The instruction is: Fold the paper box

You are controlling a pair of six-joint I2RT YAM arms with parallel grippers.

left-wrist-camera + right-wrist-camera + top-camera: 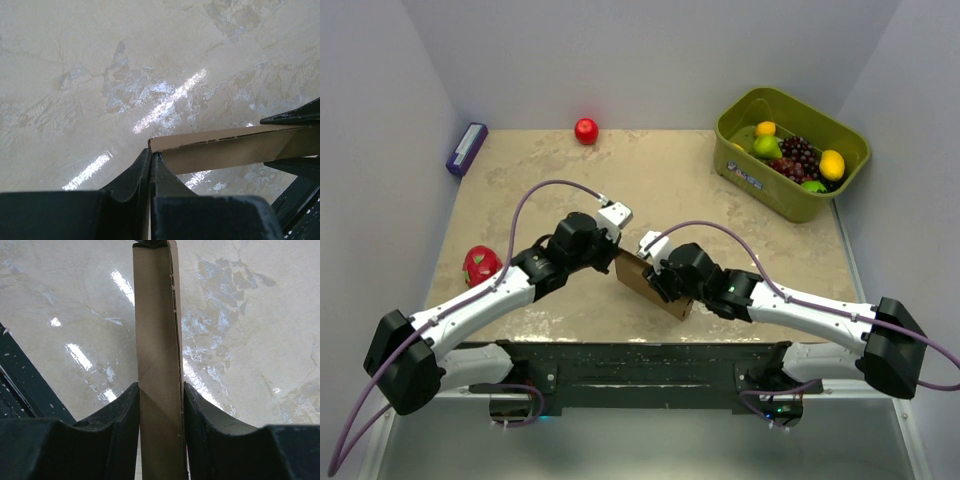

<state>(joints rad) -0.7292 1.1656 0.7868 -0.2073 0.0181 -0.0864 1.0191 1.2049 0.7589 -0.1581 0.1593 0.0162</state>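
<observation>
The paper box [645, 282] is plain brown cardboard, held up off the table between both arms near the front middle. My left gripper [613, 262] is shut on its left end; in the left wrist view the fingers [150, 159] pinch a thin cardboard wall, and the box [235, 147] runs off to the right. My right gripper [660, 285] is shut on the box's right part; in the right wrist view the two fingers [161, 390] clamp a narrow folded side [156, 330] that runs straight up the frame.
An olive-green bin [790, 152] of fruit stands at the back right. A red apple [586, 131] lies at the back, a red fruit-like object [480, 265] at the left, and a purple box [466, 149] at the back left corner.
</observation>
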